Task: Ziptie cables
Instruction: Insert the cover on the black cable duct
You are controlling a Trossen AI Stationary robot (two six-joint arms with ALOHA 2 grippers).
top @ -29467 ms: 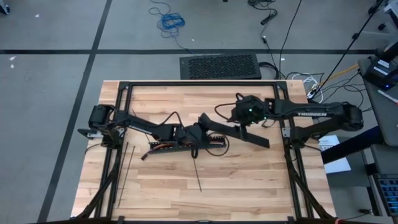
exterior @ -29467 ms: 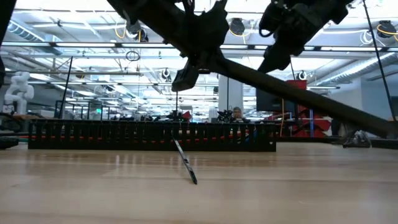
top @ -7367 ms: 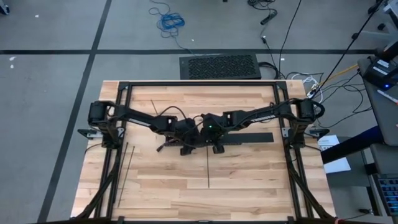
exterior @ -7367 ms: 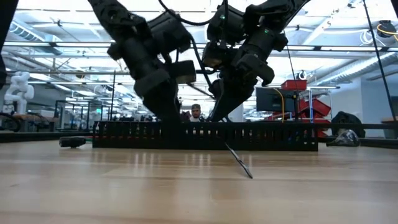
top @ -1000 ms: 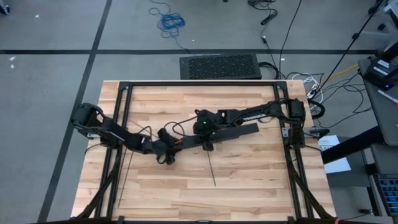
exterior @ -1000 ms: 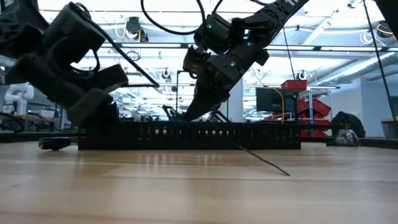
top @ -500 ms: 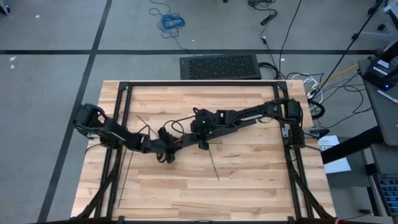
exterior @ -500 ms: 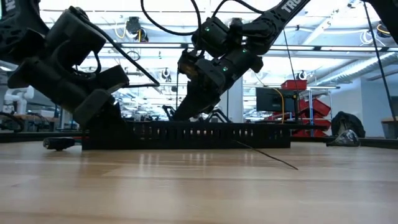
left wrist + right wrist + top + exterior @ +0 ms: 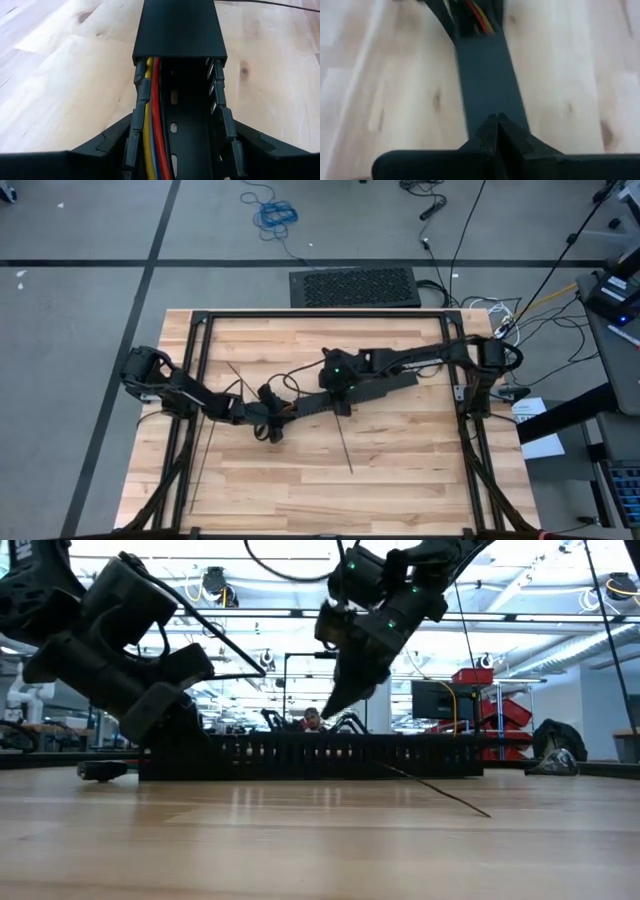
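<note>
One channel (image 9: 385, 388) lay across the middle of the counter (image 9: 420, 470), its long axis running from the left side toward the far right corner. The cables (image 9: 152, 125) lay inside it, along that same axis. At least three showed, yellow, red and blue, and a cover hid their far part.

The left fingers (image 9: 107, 147) were clamped on the channel's open end, one on each slotted wall, so the cables ran straight away from them. The right fingers (image 9: 487, 132) were pressed together and empty, hanging just above the covered stretch.

At least three zipties showed. One straight ziptie (image 9: 344, 446) lay on the near side of the channel, pointing roughly from channel to near edge, close to the right fingers. A second (image 9: 235, 376) lay on the far side near the left arm, and a third (image 9: 200, 465) lay along the left edge. The right arm looked nearer to the first and free to take it.
</note>
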